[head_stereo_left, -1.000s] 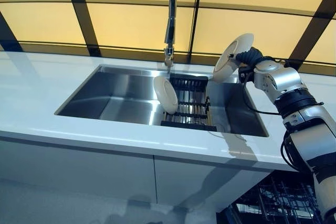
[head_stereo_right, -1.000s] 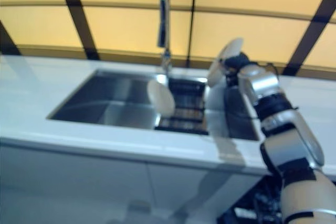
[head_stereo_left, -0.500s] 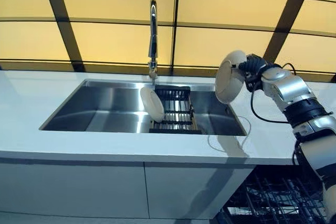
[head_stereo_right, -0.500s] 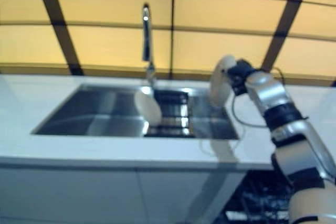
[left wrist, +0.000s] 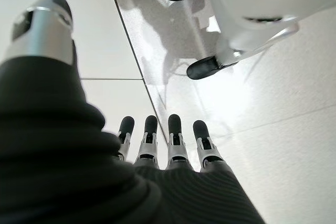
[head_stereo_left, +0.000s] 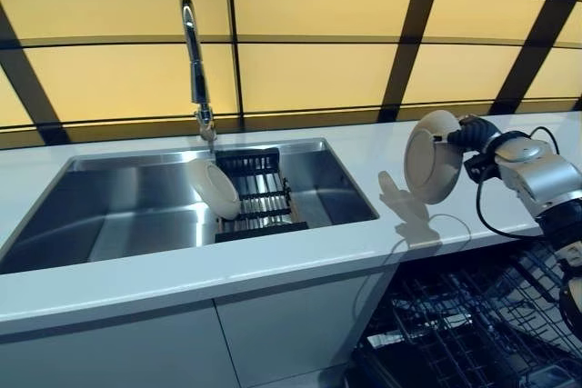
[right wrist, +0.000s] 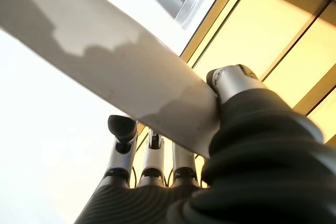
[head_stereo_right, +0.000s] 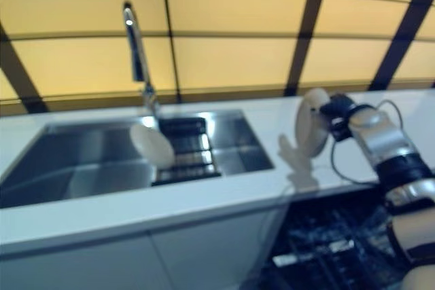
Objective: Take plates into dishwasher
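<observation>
My right hand (head_stereo_left: 475,134) holds a white plate (head_stereo_left: 433,157) on edge above the white counter, to the right of the sink; thumb and fingers pinch its rim (right wrist: 131,77). A second white plate (head_stereo_left: 215,188) stands tilted in the black rack (head_stereo_left: 259,202) inside the steel sink (head_stereo_left: 109,224). The open dishwasher's wire rack (head_stereo_left: 464,324) shows below the counter at the lower right, under the held plate. My left hand (left wrist: 168,145) hangs low with straight fingers over the floor, holding nothing.
A tall chrome tap (head_stereo_left: 194,52) rises behind the sink. The white counter (head_stereo_left: 182,279) runs across the front, with cabinet fronts below. A yellow panelled wall with dark frames stands behind.
The camera has turned to the right. My right hand has carried the plate from above the sink's right end to over the counter right of it, nearer the dishwasher.
</observation>
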